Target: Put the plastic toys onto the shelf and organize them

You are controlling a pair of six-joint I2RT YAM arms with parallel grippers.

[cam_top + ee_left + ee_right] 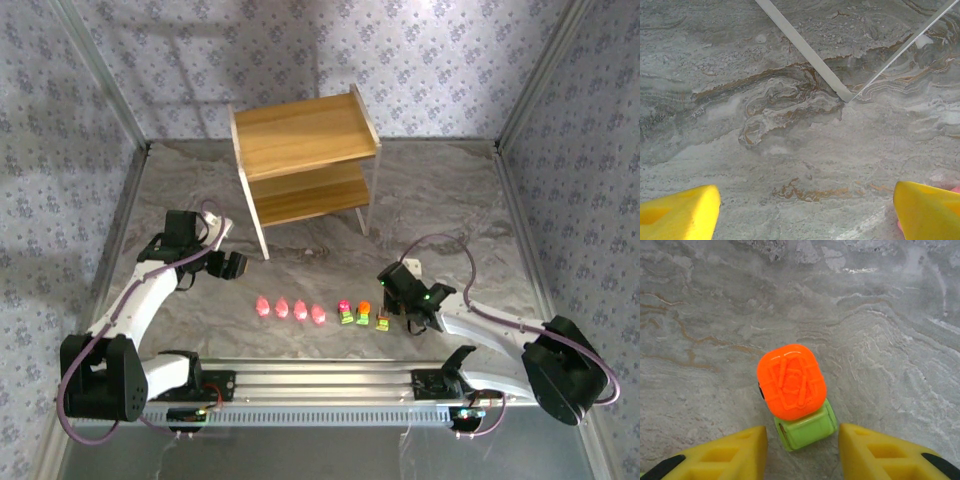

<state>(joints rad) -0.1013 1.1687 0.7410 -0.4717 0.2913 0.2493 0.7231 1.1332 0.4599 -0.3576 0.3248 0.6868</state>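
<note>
The shelf (300, 160), light wood with thin white legs, stands at the back centre. On the table in front of the arms lies a row of plastic toys: several pink figures (290, 308) on the left and three small cars (363, 314) on the right. In the right wrist view an orange-topped green car (795, 390) sits on the table between the yellow fingers of my right gripper (802, 431), which is open with a gap on each side. My left gripper (807, 212) hangs open over bare table, left of the pink row (232, 265).
White shelf legs (805, 50) cross the top of the left wrist view. A metal rail (320, 378) runs along the near edge between the arm bases. Patterned walls close in the marbled table (450, 200).
</note>
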